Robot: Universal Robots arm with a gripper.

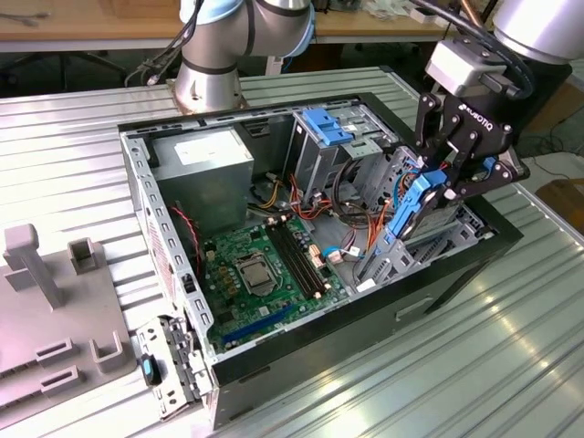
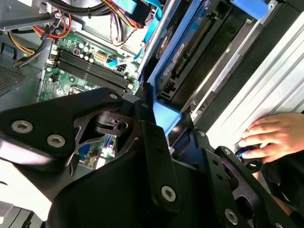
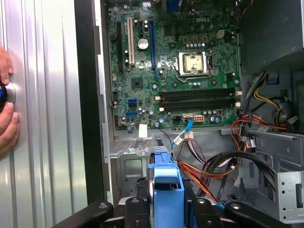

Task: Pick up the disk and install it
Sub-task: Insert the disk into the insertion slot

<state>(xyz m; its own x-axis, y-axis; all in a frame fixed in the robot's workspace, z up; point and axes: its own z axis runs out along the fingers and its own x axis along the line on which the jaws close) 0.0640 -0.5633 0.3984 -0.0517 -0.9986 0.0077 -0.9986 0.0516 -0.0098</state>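
Note:
My gripper (image 1: 449, 173) is shut on the disk (image 1: 412, 208), a grey drive in a bright blue carrier. It hangs steeply tilted over the drive cage at the exterior view's right end of the open computer case (image 1: 164, 265). Its lower end reaches down into the case beside the cage. In the first wrist view the blue carrier (image 3: 165, 183) sits between the black fingers (image 3: 135, 209), above the cage opening. The second wrist view has the disk (image 2: 187, 52) edge-on, its blue end (image 2: 166, 118) clamped in the gripper (image 2: 164, 130).
A fixed blue bracket (image 1: 326, 126) tops the cage. Loose orange, red and black cables (image 3: 223, 166) run beside the disk's path. The motherboard (image 1: 265, 269) and power supply (image 1: 205, 169) fill the case. A person's hand (image 2: 270, 137) rests on a knob on the table. Grey fixtures (image 1: 55, 301) stand at the exterior view's left.

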